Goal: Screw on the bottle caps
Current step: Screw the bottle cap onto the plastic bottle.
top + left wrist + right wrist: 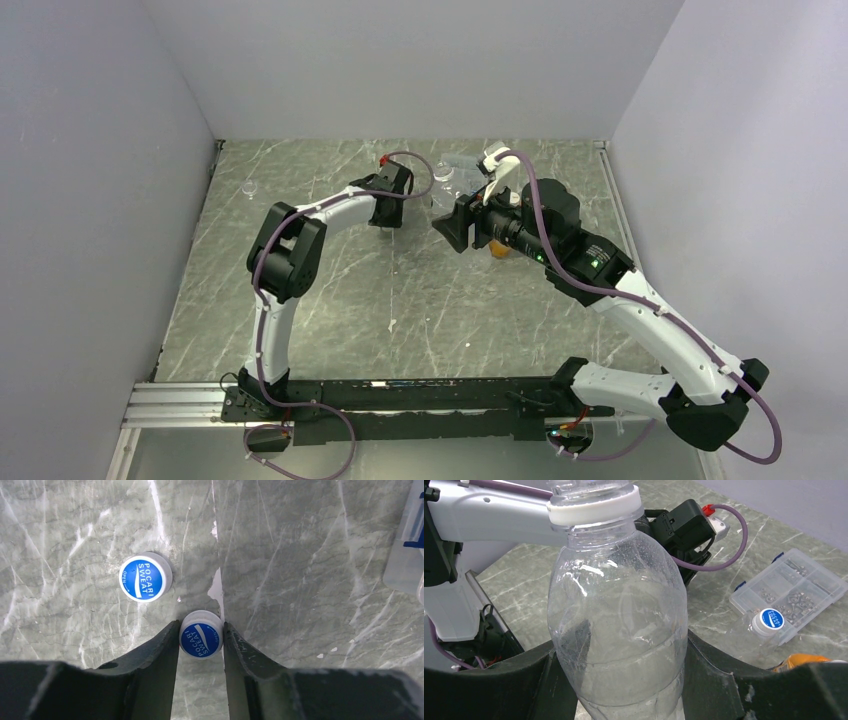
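Cap [201,635] sits pinched between jaws of left tool [201,625]

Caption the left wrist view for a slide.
Left pincer grips one blue cap on the marble table; a second cap lies nearby, apart.

A: Caps?
B: One cap [201,634] is sitting between the left gripper [201,626] fingers; a second cap [145,577] is lying at its ten o'clock.
A: Bottle?
B: The bottle [619,595] is sitting within the right gripper [619,650]; the box [791,592] is lying at its three o'clock.
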{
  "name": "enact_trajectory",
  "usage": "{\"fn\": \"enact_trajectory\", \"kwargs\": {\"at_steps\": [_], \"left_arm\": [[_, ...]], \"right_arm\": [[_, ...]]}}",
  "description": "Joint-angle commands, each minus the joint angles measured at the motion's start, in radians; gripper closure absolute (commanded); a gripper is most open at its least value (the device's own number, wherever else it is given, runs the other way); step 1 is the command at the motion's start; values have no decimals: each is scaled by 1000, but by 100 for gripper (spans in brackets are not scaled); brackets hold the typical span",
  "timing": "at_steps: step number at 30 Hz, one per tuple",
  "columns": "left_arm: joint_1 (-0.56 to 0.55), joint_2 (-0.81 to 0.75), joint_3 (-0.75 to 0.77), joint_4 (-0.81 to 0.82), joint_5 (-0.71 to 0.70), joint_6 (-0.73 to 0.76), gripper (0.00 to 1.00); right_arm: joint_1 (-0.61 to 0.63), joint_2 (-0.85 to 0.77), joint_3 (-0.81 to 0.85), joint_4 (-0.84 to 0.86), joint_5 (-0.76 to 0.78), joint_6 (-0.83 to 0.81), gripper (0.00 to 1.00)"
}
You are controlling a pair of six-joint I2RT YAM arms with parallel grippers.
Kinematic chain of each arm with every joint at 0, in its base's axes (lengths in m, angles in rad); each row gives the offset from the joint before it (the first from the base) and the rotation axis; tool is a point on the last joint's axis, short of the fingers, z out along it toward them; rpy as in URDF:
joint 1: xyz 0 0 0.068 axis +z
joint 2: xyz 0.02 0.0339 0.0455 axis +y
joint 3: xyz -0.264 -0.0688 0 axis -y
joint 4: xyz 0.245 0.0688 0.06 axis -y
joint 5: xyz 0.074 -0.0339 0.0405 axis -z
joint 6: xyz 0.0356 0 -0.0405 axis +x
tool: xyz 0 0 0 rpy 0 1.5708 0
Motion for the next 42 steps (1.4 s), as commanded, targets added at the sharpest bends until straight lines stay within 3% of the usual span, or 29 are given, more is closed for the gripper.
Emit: {"fn": "enact_trajectory", "kwargs": {"at_steps": [1,7,13,23,29,35,42], "left_arm": [[-9,1,3,14,-32,28,63],[0,-41,49,-49,20,62,85],[116,-260,111,-164,380,127,97],[269,-603,255,-329,1003,182,98],[279,-733,224,-204,1328,139,98],[279,-808,131,36,1503,-35,98],[272,-817,123,-69,1548,53,98]], "right_arm": [[-3,-14,0,23,6,14,40],[-3,-4,0,11,0,1,40],[-13,8,-7,-6,-44,-42,40],[-27,25,-8,6,-371,-130,42],[-29,47,20,-27,-547,-147,42],[-26,58,54,-20,-545,-138,42],[-3,95,87,-50,-510,-152,43]]}}
